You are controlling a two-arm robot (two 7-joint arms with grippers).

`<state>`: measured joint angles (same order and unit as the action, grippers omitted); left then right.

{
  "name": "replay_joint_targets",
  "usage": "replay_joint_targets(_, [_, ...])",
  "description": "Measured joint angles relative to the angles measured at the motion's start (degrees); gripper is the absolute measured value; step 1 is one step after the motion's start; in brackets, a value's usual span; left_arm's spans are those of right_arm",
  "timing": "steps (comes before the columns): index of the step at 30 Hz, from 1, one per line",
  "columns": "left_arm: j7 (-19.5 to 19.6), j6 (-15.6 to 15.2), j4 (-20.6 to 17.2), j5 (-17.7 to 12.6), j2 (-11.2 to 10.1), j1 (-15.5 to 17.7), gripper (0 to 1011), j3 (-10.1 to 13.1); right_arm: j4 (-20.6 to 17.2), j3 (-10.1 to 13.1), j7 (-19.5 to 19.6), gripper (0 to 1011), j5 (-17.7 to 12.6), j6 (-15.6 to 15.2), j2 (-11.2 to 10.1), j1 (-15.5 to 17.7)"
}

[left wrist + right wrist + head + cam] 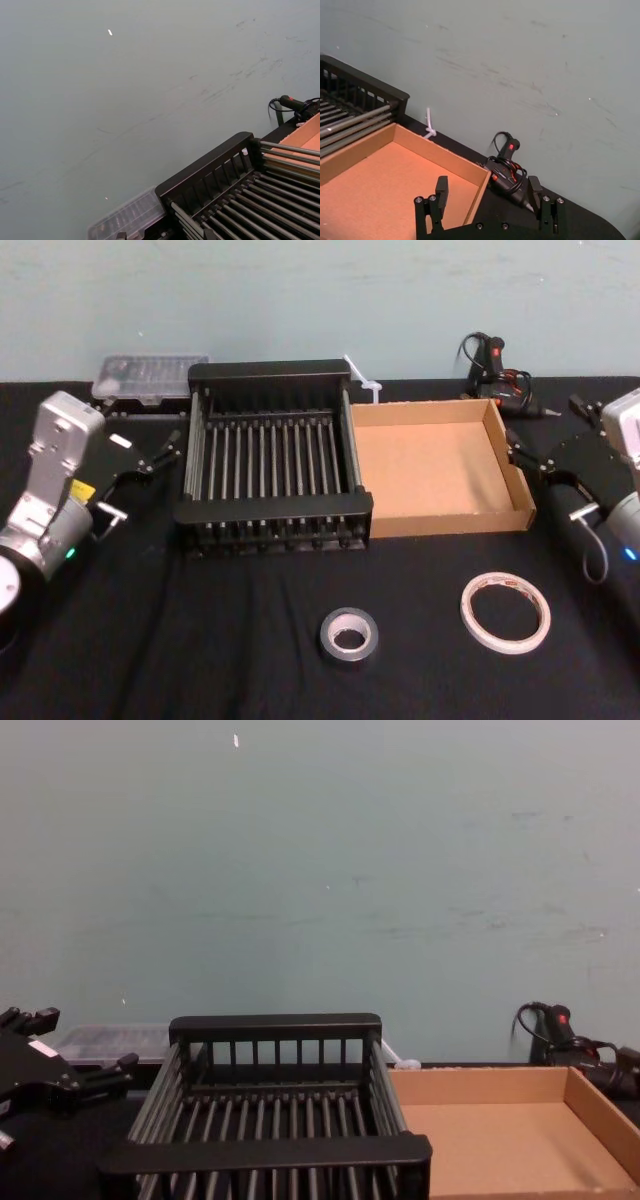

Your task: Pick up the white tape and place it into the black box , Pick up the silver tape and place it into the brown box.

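White tape (505,612): flat on the table (200,660), near front right, well apart from both boxes.
Silver tape (349,637): flat on the table, left of the white tape, in front of the black box.
Black box (275,510): centre, touching the brown box (520,485) on its right (both hold nothing).
Left gripper (150,455): left of the black box, fingers spread, holding nothing.
Right gripper (490,197): beside the brown box's right wall, fingers apart, holding nothing.

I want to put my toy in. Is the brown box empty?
Empty. The head view shows the brown box with a bare cardboard floor; the silver tape and white tape lie outside it.
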<state>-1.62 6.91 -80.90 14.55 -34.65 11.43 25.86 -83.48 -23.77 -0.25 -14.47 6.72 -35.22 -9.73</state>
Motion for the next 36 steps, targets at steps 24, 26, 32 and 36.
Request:
replay_joint_targets(24, [0.0, 0.0, 0.0, 0.0, 0.0, 0.0, 1001, 0.0, -14.7, 8.8, -9.1, 1002, -8.7, -7.8, -7.5, 12.7])
replay_joint_targets(26, [0.0, 0.0, 0.0, 0.0, 0.0, 0.0, 1002, 0.0, -15.6, 9.5, -10.0, 1002, -9.4, -8.5, -8.2, 14.0])
replay_joint_targets(32, [0.0, 0.0, 0.0, 0.0, 0.0, 0.0, 1002, 0.0, -17.0, 10.9, -12.4, 1002, -11.1, -10.4, -9.4, 16.8])
replay_joint_targets(36, [0.0, 0.0, 0.0, 0.0, 0.0, 0.0, 1001, 0.0, -17.3, 11.2, -13.8, 1003, -11.7, -11.9, -9.8, 18.1])
